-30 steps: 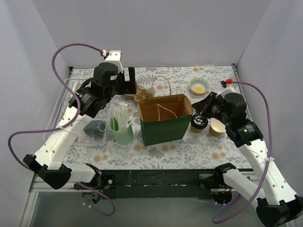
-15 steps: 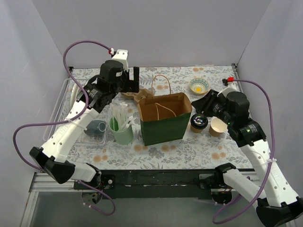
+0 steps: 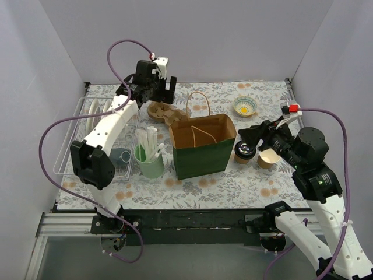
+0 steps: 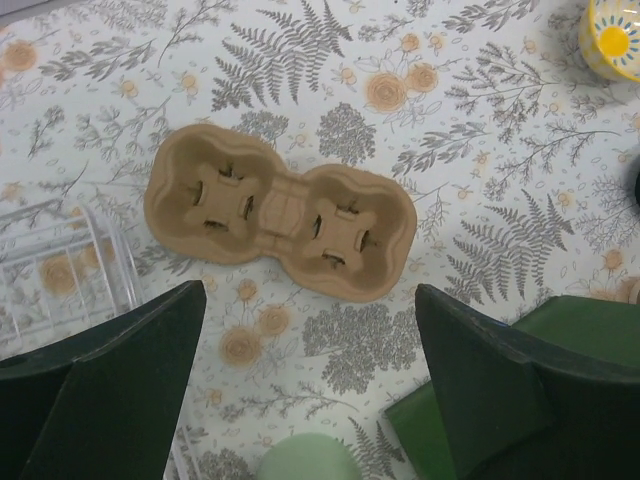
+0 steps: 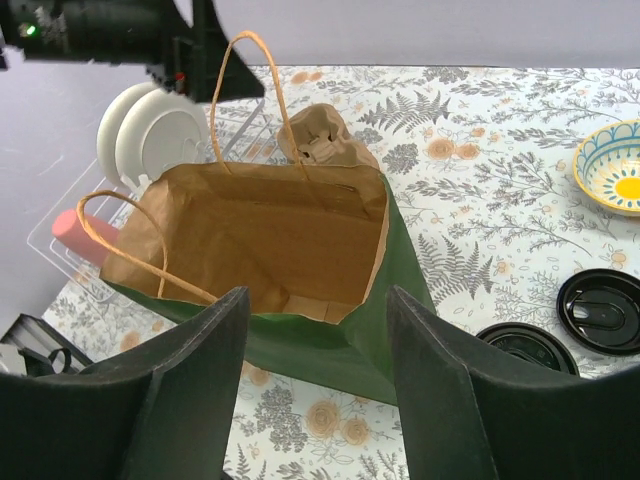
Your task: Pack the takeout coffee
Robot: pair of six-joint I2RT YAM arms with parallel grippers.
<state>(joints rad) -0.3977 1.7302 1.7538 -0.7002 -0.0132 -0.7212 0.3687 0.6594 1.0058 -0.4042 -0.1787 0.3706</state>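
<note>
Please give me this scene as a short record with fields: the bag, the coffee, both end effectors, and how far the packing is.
bag: green paper bag, upright, mouth open, nothing seen inside
coffee: takeout coffee, lid on, upright, just right of the bag, outside it
left end effector: open, holds nothing, above the cardboard cup carrier
right end effector: open, holds nothing, close to the coffee
packing: not yet done
</note>
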